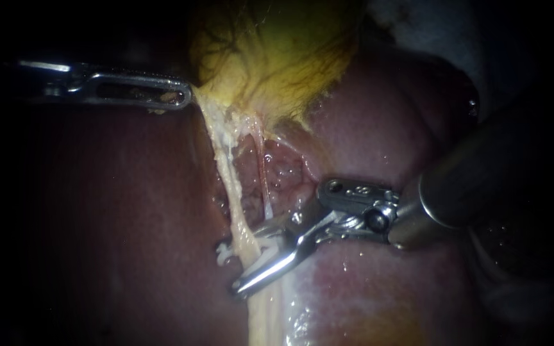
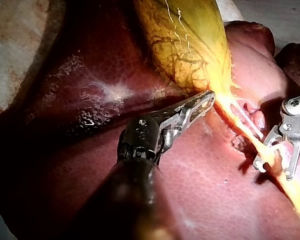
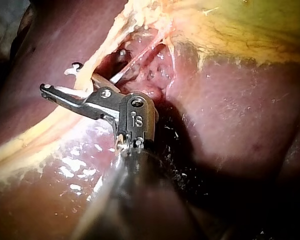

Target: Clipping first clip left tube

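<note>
- The right instrument [image 1: 249,259] lays its tool across the left tube [image 1: 229,186]. The jaws stand wide open, holding a white clip [image 1: 267,255], with one jaw on each side of the tube.
- The left tube is a pale strand. Its long axis runs from the gallbladder [image 1: 270,57] down over the liver [image 1: 129,211], nearly square to the tool.
- The left instrument [image 1: 186,97] has its tool clamped on the gallbladder's lower edge.

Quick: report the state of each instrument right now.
Left instrument: shut on the gallbladder at its lower edge.
Right instrument: holds a white clip, astride the left tube.
</note>
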